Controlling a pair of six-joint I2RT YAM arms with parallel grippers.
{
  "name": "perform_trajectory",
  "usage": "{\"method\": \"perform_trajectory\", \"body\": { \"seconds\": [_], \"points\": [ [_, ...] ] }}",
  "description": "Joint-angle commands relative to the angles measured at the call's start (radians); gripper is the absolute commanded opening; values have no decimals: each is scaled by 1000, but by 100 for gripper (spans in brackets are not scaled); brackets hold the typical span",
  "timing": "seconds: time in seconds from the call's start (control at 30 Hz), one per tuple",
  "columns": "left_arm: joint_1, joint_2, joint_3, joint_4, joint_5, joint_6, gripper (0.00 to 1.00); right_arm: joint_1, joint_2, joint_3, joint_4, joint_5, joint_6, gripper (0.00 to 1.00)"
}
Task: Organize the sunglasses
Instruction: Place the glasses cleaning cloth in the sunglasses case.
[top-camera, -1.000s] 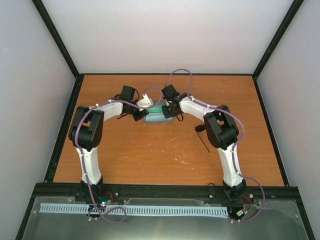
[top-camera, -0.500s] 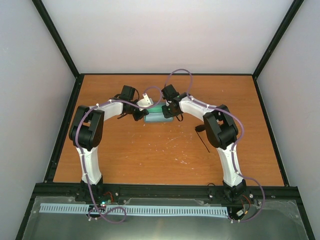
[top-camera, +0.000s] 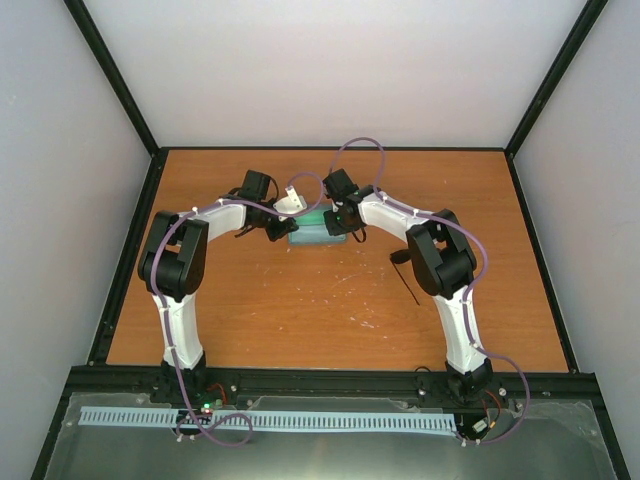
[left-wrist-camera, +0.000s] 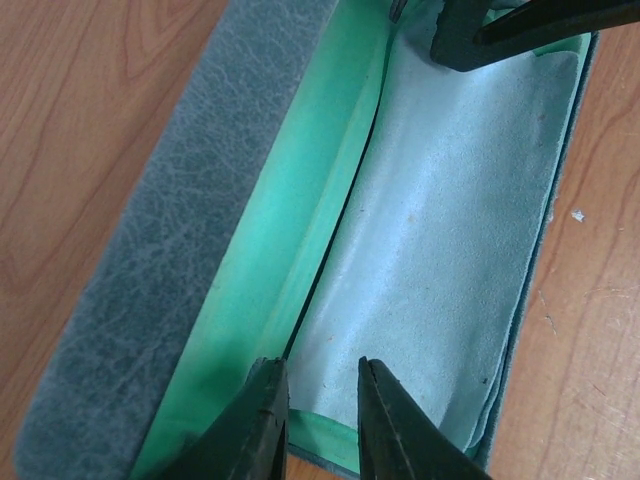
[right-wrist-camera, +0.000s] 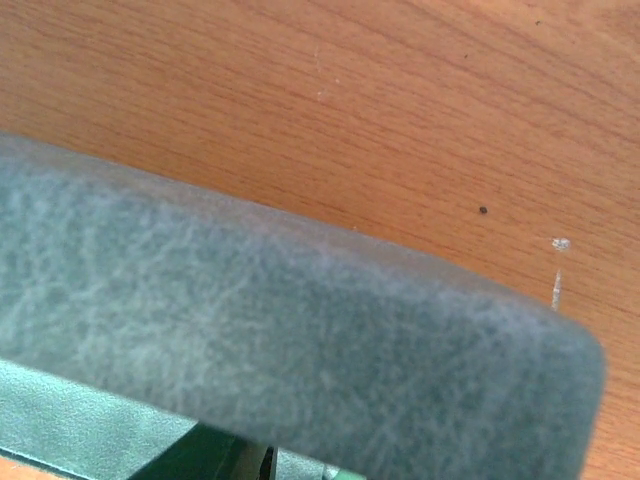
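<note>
The blue-grey case (top-camera: 312, 235) lies open at the middle back of the table, with both grippers at it. In the left wrist view its lid (left-wrist-camera: 170, 250) leans to the left. The green lining (left-wrist-camera: 290, 250) and the pale blue cloth (left-wrist-camera: 450, 230) inside it show. My left gripper (left-wrist-camera: 322, 405) hovers over the near end of the cloth, jaws a little apart with nothing between them. My right gripper's finger (left-wrist-camera: 465, 40) is at the case's far end. The right wrist view is crossed in its lower half by the lid (right-wrist-camera: 280, 340), which hides the jaws. The black sunglasses (top-camera: 408, 283) lie beside the right arm's elbow, partly hidden.
The orange wooden table (top-camera: 300, 310) is walled by black frame posts and pale panels. The two arms arch inward and meet at the case. The white part (top-camera: 290, 203) above the case's left back corner is my left gripper's camera mount.
</note>
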Motion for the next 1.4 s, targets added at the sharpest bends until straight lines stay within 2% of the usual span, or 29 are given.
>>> {"method": "perform_trajectory", "body": {
  "seconds": [0.0, 0.13, 0.3, 0.4, 0.53, 0.63, 0.7, 0.9, 1.0, 1.07, 1.13, 1.17, 1.23, 1.3, 1.37],
  "points": [
    [7, -18, 20, 12, 8, -7, 23, -5, -31, 9, 0, 40, 9, 25],
    [7, -40, 13, 17, 11, -16, 25, -5, -84, -16, 6, 87, 17, 25],
    [7, -83, -6, 29, 21, -37, 26, -9, -176, -71, 30, 150, 44, 37],
    [8, -101, -7, 28, 20, -50, 26, -15, -228, -95, 35, 185, 70, 41],
    [7, -135, -16, 25, 25, -58, 26, -31, -317, -153, 27, 224, 113, 39],
    [7, -162, -33, 25, 38, -59, 26, -46, -406, -219, 5, 251, 106, 31],
    [7, -171, -43, 20, 43, -61, 26, -64, -470, -267, -24, 245, 44, 33],
    [7, -163, -41, 3, 47, -45, 26, -96, -641, -482, -70, 234, -253, 56],
    [7, -156, -36, 1, 43, -28, 25, -149, -746, -593, -41, 155, -366, 64],
    [7, -153, -33, 1, 42, -18, 25, -195, -832, -680, 16, -11, -482, 68],
    [7, -151, -32, 1, 43, -10, 25, -208, -943, -789, 148, -36, -571, 67],
    [7, -153, -32, 1, 41, -9, 25, -228, -1004, -841, 245, -64, -604, 63],
    [8, -154, -37, 0, 32, -5, 25, -299, -1091, -912, 334, -143, -645, 58],
    [8, -155, -41, -1, 27, -4, 25, -378, -1112, -929, 333, -184, -686, 58],
    [8, -154, -48, -1, 27, -2, 25, -403, -1072, -914, 281, -200, -753, 60]
  ]
}}
